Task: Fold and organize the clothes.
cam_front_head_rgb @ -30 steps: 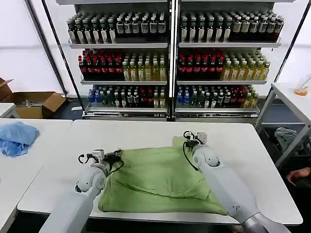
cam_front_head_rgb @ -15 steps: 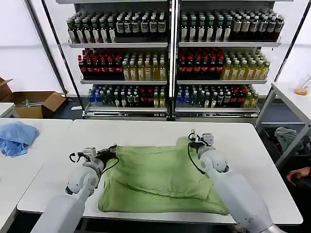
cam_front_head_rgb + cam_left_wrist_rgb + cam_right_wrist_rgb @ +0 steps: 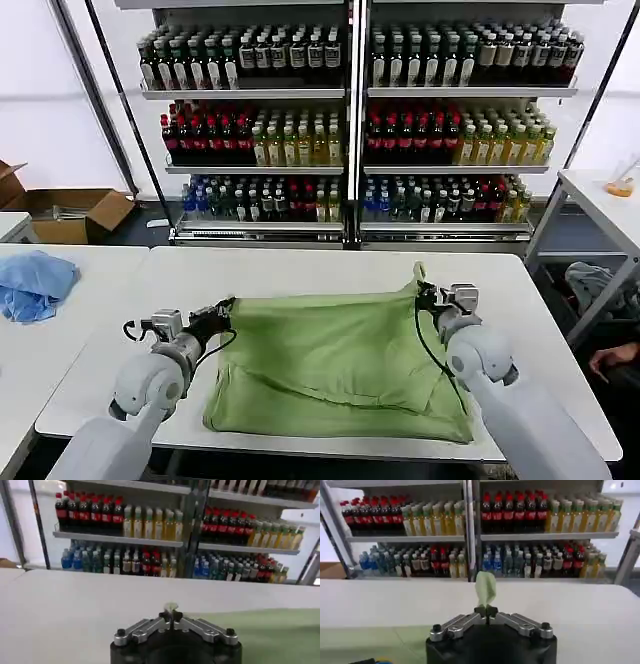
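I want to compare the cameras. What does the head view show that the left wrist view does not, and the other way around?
Head view alone: the whole green shirt on the white table, the right gripper pinching its far right corner, and a light blue cloth on the next table. Left wrist view alone: a close look at the left gripper, shut on a small tuft of fabric. Both: the shirt, the table and the bottle shelves.

One green shirt (image 3: 330,360) pinched between my two grippers, left gripper (image 3: 226,306) and right gripper (image 3: 424,292), one blue cloth (image 3: 33,284) beyond my left, one cardboard box (image 3: 72,213).
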